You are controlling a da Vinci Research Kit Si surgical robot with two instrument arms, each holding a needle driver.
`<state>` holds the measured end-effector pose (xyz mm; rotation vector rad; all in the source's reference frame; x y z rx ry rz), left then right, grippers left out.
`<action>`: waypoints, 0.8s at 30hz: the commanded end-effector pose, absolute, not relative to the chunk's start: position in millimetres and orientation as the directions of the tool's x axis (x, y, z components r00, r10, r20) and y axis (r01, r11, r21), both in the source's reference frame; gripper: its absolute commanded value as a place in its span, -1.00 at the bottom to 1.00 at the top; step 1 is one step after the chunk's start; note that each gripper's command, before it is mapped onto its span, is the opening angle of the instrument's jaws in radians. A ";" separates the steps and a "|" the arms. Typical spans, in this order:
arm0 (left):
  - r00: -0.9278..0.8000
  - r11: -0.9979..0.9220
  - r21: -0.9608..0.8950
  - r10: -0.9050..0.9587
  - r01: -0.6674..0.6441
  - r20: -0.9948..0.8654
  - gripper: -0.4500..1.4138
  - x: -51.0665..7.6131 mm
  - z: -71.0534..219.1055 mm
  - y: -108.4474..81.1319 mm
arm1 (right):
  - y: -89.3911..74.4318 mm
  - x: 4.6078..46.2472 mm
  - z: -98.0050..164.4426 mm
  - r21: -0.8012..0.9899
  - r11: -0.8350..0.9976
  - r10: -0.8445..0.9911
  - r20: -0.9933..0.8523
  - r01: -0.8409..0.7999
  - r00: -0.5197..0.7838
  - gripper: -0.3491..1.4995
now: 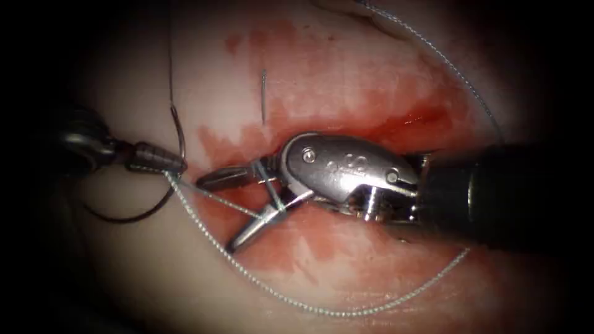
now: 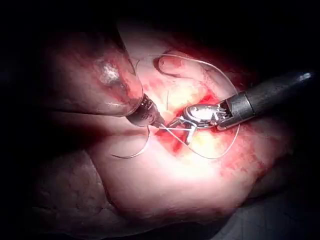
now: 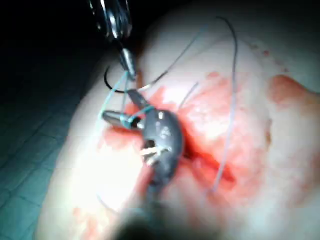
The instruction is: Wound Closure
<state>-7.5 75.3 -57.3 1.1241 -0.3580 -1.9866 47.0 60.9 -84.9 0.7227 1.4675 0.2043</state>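
Note:
My left tool point(image 1: 176, 165) comes in from the left with its jaws shut on the pale thread, the dark curved needle point(image 1: 162, 203) loose beneath its tip. The needle is free of the tissue point(image 1: 154, 278), left of the cut point(image 1: 396, 124). My right tool point(image 1: 216, 213) lies over the red cut, jaws wide open, with pale thread point(image 1: 272, 188) wound around them. A taut strand point(image 1: 216, 199) runs from the left tool's tip to those loops. The left wrist view shows the left tool point(image 2: 159, 121), right tool point(image 2: 180, 132) and needle point(image 2: 140, 152). In the right wrist view the looped jaws point(image 3: 118, 106) sit below the left tool point(image 3: 131, 74).
A long slack loop of thread point(image 1: 322, 310) sweeps across the near tissue and returns under the right shaft point(image 1: 507, 198). Another strand point(image 1: 458, 74) arcs over the far right. A short cut end of thread point(image 1: 264, 96) stands out of the tissue beyond the cut. Red fluid point(image 1: 427, 117) pools in the cut.

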 end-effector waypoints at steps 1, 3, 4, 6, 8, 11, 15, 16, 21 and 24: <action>-0.280 -0.635 0.587 -0.762 0.503 -0.584 -0.89 -8.2 -57.2 75.8 | 60.9 48.0 -84.6 0.554 0.776 0.543 -0.830 0.300 0.127 0.24; -0.287 -0.643 0.586 -0.756 0.493 -0.588 -0.89 -8.3 -57.3 76.1 | 60.7 48.0 -84.7 0.559 0.773 0.548 -0.827 0.301 0.129 0.24; -0.287 -0.641 0.593 -0.759 0.487 -0.585 -0.89 -8.3 -57.4 76.3 | 60.7 48.0 -84.7 0.563 0.768 0.552 -0.823 0.304 0.130 0.24; -0.287 -0.636 0.604 -0.764 0.480 -0.578 -0.89 -8.2 -57.6 76.8 | 60.5 47.9 -84.8 0.572 0.759 0.561 -0.817 0.310 0.134 0.24; -0.285 -0.628 0.619 -0.773 0.472 -0.567 -0.89 -8.1 -57.8 77.3 | 60.6 47.8 -84.8 0.582 0.751 0.570 -0.810 0.312 0.138 0.24; -0.278 -0.611 0.643 -0.788 0.461 -0.550 -0.89 -8.0 -58.1 77.8 | 60.7 47.7 -84.7 0.609 0.727 0.596 -0.789 0.316 0.149 0.22; -0.266 -0.584 0.668 -0.809 0.461 -0.524 -0.89 -8.0 -58.0 77.7 | 60.7 47.7 -84.8 0.617 0.717 0.604 -0.782 0.324 0.153 0.22; -0.269 -0.578 0.671 -0.814 0.464 -0.516 -0.89 -8.0 -57.9 77.6 | 60.7 47.7 -84.8 0.617 0.716 0.605 -0.782 0.325 0.153 0.22; -0.284 -0.559 0.680 -0.828 0.475 -0.483 -0.89 -7.9 -57.1 77.7 | 60.9 47.6 -85.0 0.614 0.712 0.611 -0.781 0.340 0.132 0.22; -0.289 -0.557 0.681 -0.830 0.476 -0.477 -0.89 -8.0 -56.4 77.8 | 61.1 47.5 -85.1 0.612 0.709 0.614 -0.780 0.350 0.121 0.22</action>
